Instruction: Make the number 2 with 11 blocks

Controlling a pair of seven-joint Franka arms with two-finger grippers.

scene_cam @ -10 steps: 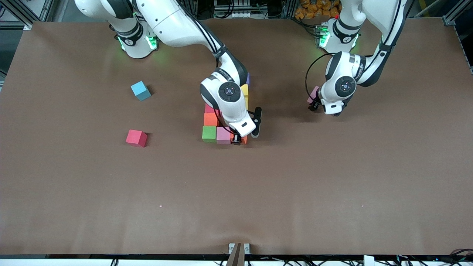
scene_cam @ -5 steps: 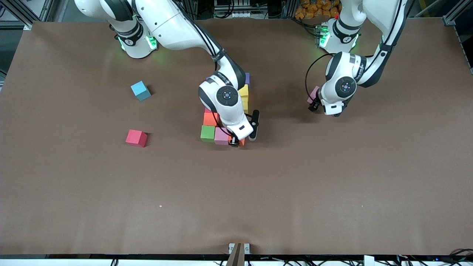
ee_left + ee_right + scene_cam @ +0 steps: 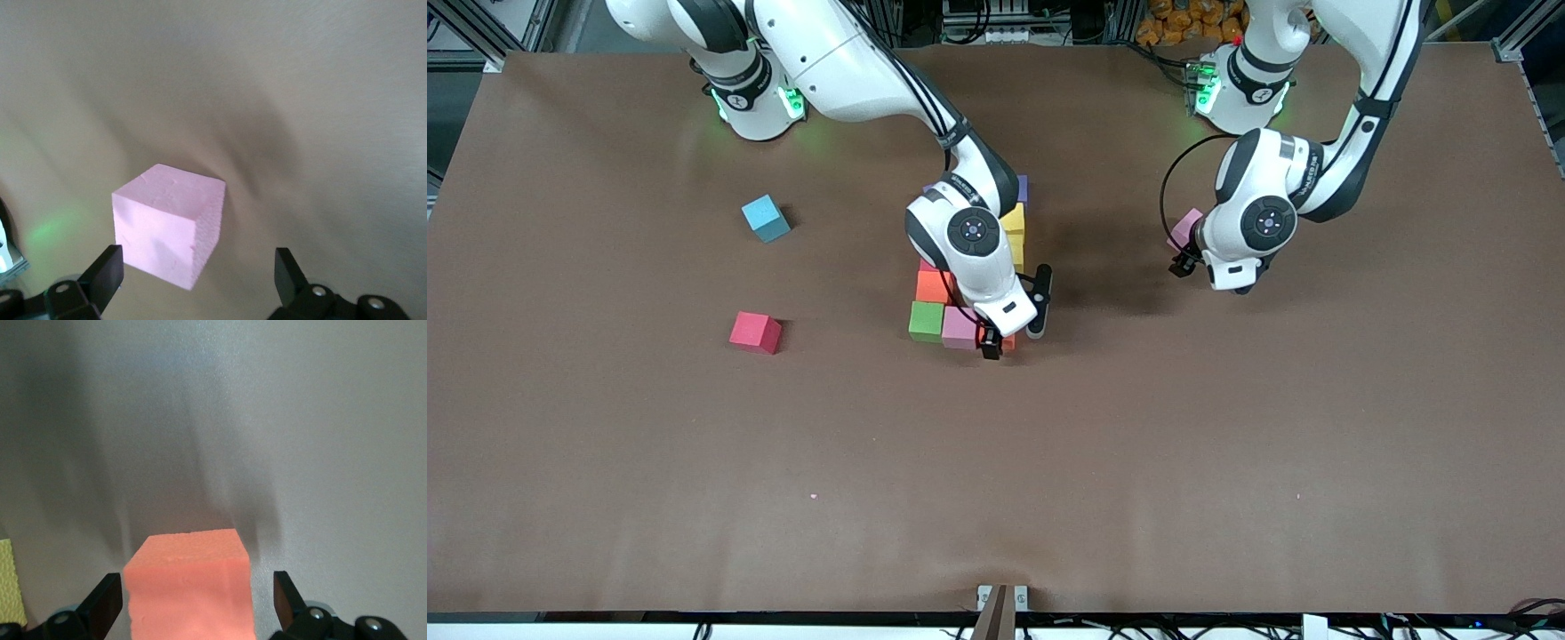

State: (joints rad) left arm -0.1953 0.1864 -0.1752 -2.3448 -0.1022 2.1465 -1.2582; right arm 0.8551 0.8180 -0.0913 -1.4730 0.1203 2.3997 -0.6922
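- Blocks: the number 2 (image 3: 969, 267) is partly built mid-desk; green block (image 3: 927, 321), pink block (image 3: 960, 326), orange corner block (image 3: 190, 587) make up its row nearest the front camera.
- Loose: blue block (image 3: 765, 218) and red block (image 3: 754, 332) on the right arm's side, pink block (image 3: 168, 223) under the left gripper.
- Likely light, stiff foam cubes; pinch on two flat parallel faces.
- Right gripper (image 3: 193, 603) released, fingers clear either side of the orange corner block.
- Left gripper (image 3: 197, 280) spread wide over the pink block, not gripping.
- No containers.

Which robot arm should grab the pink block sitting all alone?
The left arm. Its left gripper hangs open right over the pink block, one finger on each side. The right gripper is open around an orange block at the number 2.
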